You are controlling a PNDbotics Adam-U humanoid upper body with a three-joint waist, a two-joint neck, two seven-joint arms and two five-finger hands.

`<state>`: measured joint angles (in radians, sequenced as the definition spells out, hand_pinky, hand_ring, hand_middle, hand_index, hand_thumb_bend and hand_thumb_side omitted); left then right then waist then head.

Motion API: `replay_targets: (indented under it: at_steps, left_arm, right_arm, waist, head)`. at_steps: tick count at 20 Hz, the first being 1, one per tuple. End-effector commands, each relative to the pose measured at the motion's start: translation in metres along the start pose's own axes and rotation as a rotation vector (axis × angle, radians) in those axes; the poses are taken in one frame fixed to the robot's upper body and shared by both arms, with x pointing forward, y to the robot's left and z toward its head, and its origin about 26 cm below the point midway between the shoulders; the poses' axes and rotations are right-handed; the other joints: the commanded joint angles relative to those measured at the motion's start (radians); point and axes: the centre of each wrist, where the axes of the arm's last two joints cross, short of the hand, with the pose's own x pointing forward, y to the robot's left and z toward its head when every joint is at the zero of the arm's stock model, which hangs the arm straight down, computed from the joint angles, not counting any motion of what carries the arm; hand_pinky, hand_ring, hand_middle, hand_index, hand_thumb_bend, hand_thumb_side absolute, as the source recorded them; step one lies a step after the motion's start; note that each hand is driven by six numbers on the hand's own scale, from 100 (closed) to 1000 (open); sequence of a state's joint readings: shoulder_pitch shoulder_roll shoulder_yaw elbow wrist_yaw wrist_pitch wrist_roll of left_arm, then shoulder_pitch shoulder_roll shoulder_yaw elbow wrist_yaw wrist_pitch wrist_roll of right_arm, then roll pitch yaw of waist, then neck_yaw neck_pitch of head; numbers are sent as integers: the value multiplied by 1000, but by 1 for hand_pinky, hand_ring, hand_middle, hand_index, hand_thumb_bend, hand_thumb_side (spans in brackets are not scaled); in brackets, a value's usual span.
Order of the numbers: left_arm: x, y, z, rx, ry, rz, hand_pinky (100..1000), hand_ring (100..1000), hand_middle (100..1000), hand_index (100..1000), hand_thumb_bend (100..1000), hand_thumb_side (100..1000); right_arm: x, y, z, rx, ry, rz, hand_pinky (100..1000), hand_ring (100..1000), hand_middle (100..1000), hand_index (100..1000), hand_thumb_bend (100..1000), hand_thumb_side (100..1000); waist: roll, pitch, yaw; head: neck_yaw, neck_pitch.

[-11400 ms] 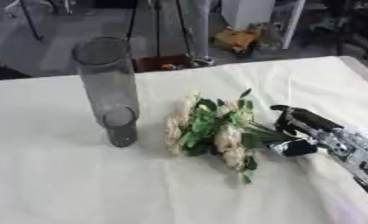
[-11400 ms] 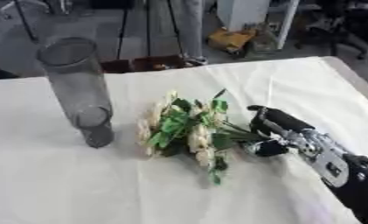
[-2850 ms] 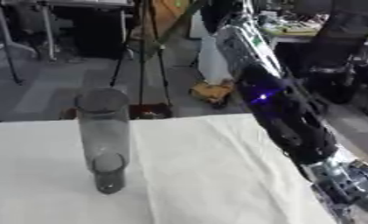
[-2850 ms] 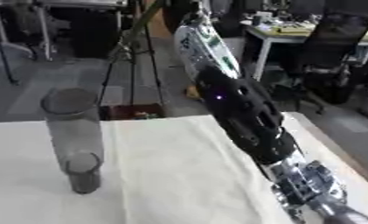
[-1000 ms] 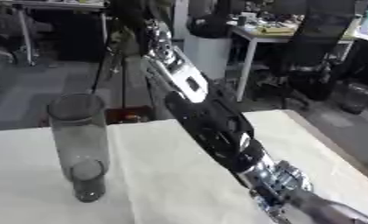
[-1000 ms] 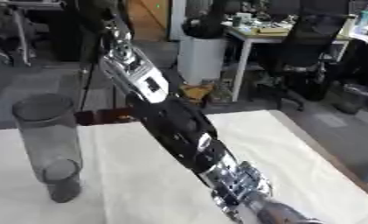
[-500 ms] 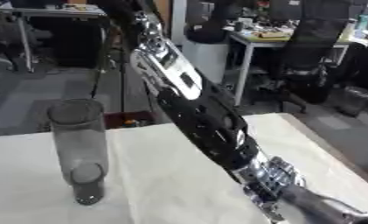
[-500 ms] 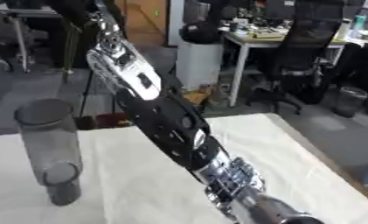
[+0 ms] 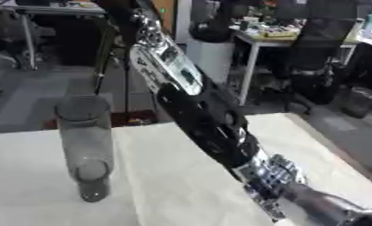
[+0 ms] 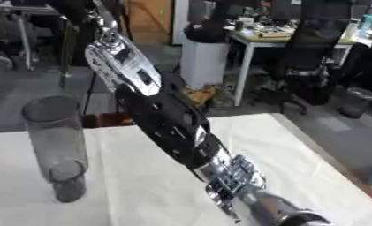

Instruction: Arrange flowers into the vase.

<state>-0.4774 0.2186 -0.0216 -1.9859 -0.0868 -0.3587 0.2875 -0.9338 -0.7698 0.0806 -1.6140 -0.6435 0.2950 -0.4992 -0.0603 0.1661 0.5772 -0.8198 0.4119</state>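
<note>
Upright vase (image 9: 84, 150) stands left on table (image 9: 165, 176), well inside edges.

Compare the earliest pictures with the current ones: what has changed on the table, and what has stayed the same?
The flowers are gone from the cloth. The right arm, then low at the table's right, now rises across the view; its hand is out of sight. The camera tilted up. The vase remains upright and empty.

A pale cloth covers the tabletop (image 9: 165, 185). Beyond its far edge lies grey floor (image 10: 18, 84). Further back stands a white desk (image 9: 285, 44) cluttered with small items — beside it a black office chair (image 10: 316, 53) and a white bin (image 10: 200, 59).
</note>
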Motion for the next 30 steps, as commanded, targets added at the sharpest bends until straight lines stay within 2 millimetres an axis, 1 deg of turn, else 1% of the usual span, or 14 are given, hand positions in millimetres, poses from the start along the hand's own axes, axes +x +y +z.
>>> replay_targets:
  at_steps: [1, 5, 8, 19, 25, 30]
  left_arm:
    - [5, -2, -8, -8, -35, 16, 645, 929, 948, 958, 100, 1000]
    - [5, -3, -9, -8, -37, 19, 644, 930, 949, 958, 100, 1000]
    - [5, -4, -9, -5, -40, 21, 644, 931, 950, 958, 100, 1000]
    - [6, -5, -11, -2, -45, 26, 642, 934, 951, 957, 100, 1000]
    - [6, -6, -12, -1, -48, 28, 642, 935, 952, 957, 100, 1000]
    - [6, -6, -12, -3, -48, 29, 641, 936, 953, 959, 100, 1000]
  right_arm:
    - [9, -3, -4, -17, -8, -16, 100, 1000, 100, 100, 193, 289]
    - [8, -3, -4, -26, -5, -21, 100, 1000, 100, 100, 194, 290]
    - [2, -2, -3, -31, 9, -17, 100, 1000, 100, 100, 196, 288]
    - [-11, -4, -3, -45, 76, 6, 100, 1000, 100, 100, 214, 282]
    - [-16, -12, 1, -42, 108, 13, 100, 1000, 100, 100, 224, 278]
    - [-19, -15, 1, -41, 162, -8, 100, 1000, 100, 100, 236, 278]
  waist:
    - [2, -16, 3]
    - [-2, -15, 4]
    - [-10, -7, 8]
    - [-20, 8, 7]
    - [-24, 14, 7]
    - [-26, 19, 6]
  head:
    - [4, -1]
    - [5, -1]
    - [7, -8]
    - [5, -7]
    - [1, -10]
    - [-5, -14]
